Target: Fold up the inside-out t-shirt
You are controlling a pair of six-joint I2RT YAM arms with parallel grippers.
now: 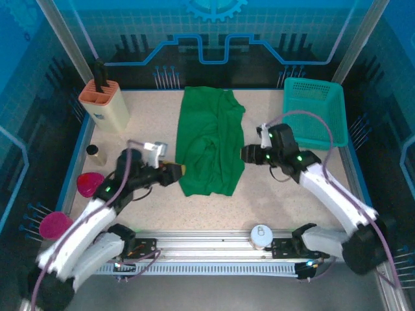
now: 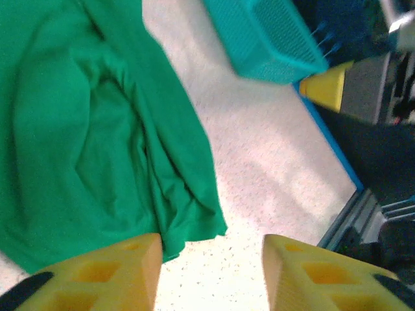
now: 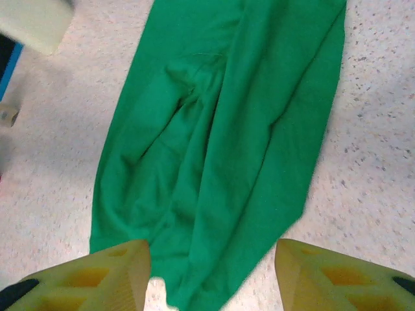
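The speckled tabletop (image 1: 292, 194) sits inside a blue-lit cage, and on it the green t-shirt (image 1: 211, 139) lies in a long, rumpled strip between my two grippers. Its near corner is just ahead of the left gripper (image 1: 179, 170) and its side edge just beside the right gripper (image 1: 246, 153). It looks light, limp and quick to bunch, so I judge the near hem's corners the best places to pinch. Both pairs of jaws stand partly apart with nothing clamped between them, though I cannot tell whether a finger brushes the cloth.
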